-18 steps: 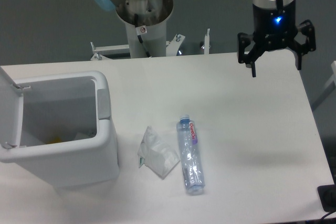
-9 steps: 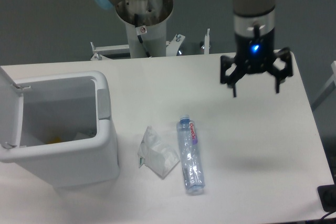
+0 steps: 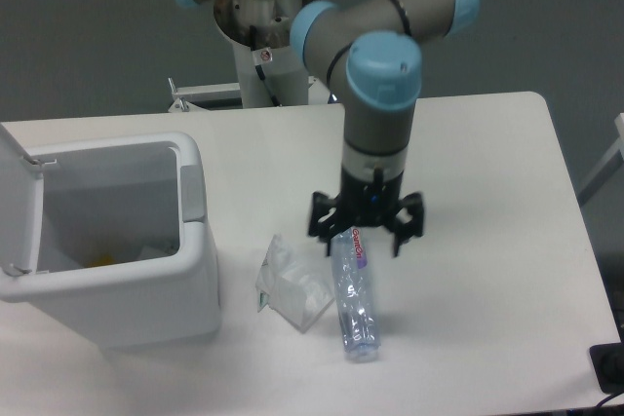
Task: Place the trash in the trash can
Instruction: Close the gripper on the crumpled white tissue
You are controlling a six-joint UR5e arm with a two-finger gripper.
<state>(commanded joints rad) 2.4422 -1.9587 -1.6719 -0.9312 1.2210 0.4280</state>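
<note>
the black two-finger claw [image 3: 362, 234] hangs spread wide over the cap end of the slim clear plastic water bottle [image 3: 354, 291], placed to straddle it; the boxy white plastic trash can [image 3: 198, 260] stands open to its left.

At frame centre the gripper [image 3: 364, 238] hangs with jaws spread over the cap end of the water bottle [image 3: 354, 294], which lies on the white table [image 3: 487, 192]. The plastic bag [image 3: 291, 285] lies just left of it. The trash can [image 3: 107, 241] stands open at lower left.
</note>
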